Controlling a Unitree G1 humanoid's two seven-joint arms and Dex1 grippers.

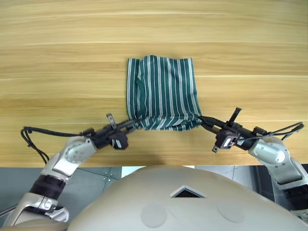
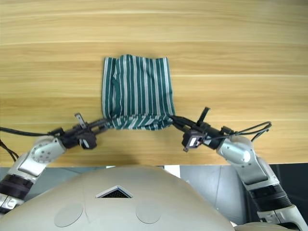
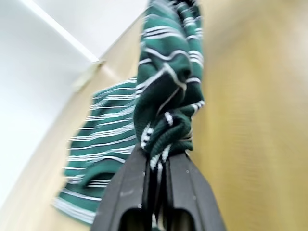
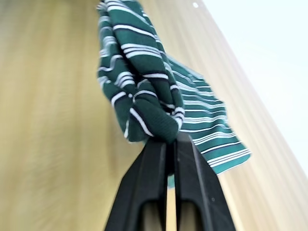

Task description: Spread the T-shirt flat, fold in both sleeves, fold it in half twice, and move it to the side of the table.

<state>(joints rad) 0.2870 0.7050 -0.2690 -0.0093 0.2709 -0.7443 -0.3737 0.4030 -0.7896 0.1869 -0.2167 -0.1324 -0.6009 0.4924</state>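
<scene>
Left eye view, and the T-shirt [image 1: 162, 91] sits mid-bench, dark green with thin white stripes, folded down to a compact, roughly rectangular packet. Its far edge lies flat on the wooden bench [image 1: 57, 72], with the stripes running from far to near. Down at the near edge, both arms are on it. The left arm [image 1: 72, 154] comes in from the left and its jaws have the near left corner. The right arm [image 1: 269, 151] comes in from the right and its jaws have the near right corner. Between those two grips the near hem droops in a shallow curve.

Over to the left wrist view: the black jaws are pressed close together with a wad of striped cloth bunched between the tips, and the rest of the fabric trails away over the wood. Right wrist view tells the same story on the other side: jaws nearly touching, a rolled lump of green fabric clamped right at the tips, and a loose flap spreading onto the bench beyond.

Both arms lie low over the near strip of the bench, well apart from each other, with the shirt stretched between them. A crease runs down the packet close to its left edge.
</scene>
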